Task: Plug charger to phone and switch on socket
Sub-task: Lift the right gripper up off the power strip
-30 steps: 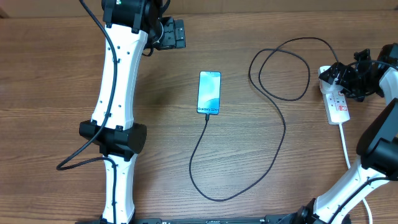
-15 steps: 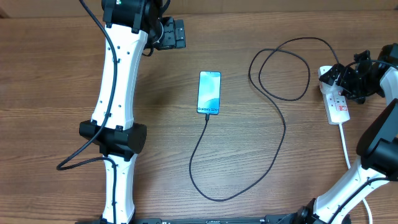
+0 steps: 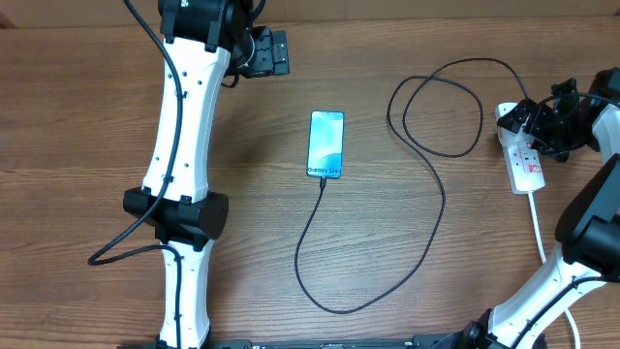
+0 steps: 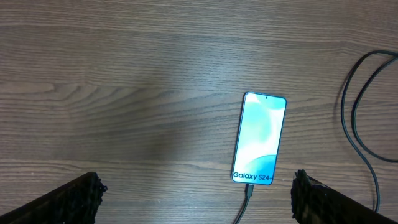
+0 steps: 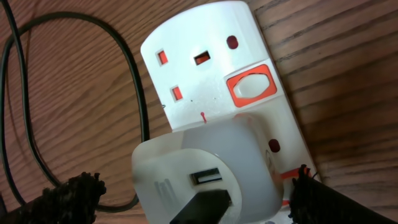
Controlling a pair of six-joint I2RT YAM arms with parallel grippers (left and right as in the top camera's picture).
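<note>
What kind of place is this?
Probably a robotics lab bench: two white robot arms at a wooden table, with a Galaxy S24 phone, its black charger cable and a white power strip laid out.

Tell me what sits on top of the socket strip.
A white adapter sits plugged into the socket, with the charger plugged into the adapter's face. The outlet beneath the adapter is hidden.

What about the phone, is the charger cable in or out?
In: the charger cable runs straight into the phone at its bottom edge.
</note>
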